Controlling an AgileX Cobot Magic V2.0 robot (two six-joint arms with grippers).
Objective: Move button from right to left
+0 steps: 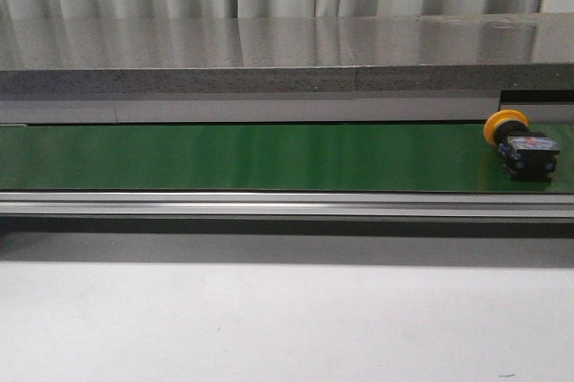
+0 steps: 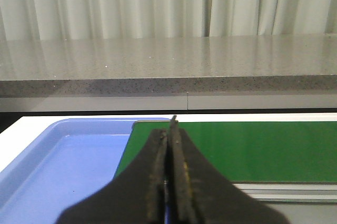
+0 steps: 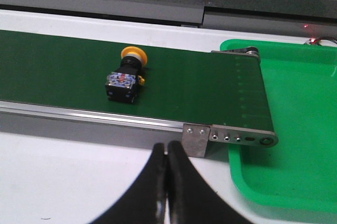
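button on green belt | green tray: right wrist only | both jaws closed, empty

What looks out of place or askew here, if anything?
Only the button: it lies tipped on its side on the green belt near its right end, cap pointing away from the robot. Both trays show nothing inside in their visible parts.

**Three views on one belt**

The front camera looked low and level across the belt. The left wrist camera faced forward over the blue tray; the right wrist camera looked down near the green tray. All shared the belt.
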